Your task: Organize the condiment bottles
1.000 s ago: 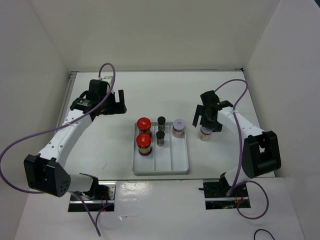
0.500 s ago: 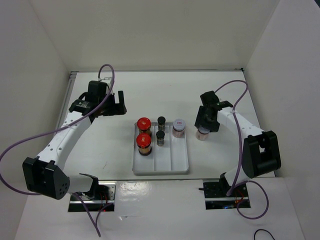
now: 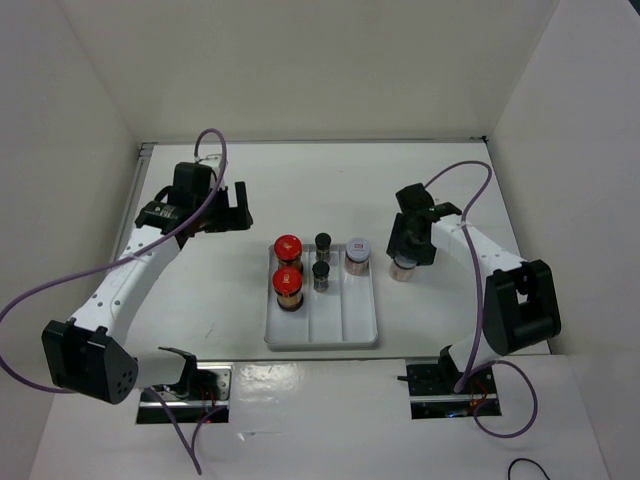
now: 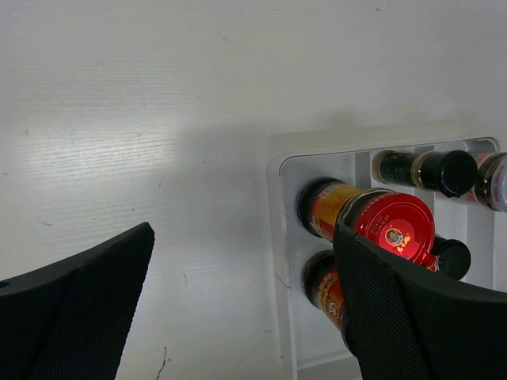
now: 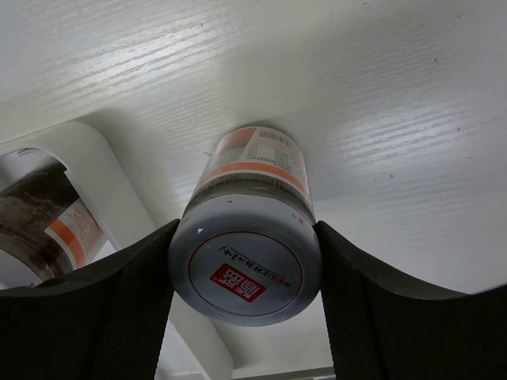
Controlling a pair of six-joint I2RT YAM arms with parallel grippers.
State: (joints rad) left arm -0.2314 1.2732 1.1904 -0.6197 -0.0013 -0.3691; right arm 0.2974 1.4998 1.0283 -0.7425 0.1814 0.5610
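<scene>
In my right wrist view I am facing the pale lid of a squat jar (image 5: 245, 265). A thin red ring is running round the lid, and at its middle a red rectangular stamp (image 5: 240, 283) is carrying white characters that I am failing to read. Higher in the frame, the jar's orange-and-white label (image 5: 255, 162) is showing a barcode (image 5: 272, 136) and fine print, all illegible. At the left edge a second jar (image 5: 43, 207) is showing a similar label, unreadable. In my left wrist view, a red-capped jar (image 4: 394, 228) is showing a small round emblem (image 4: 392, 236) at the cap's middle, with no words coming clear.
</scene>
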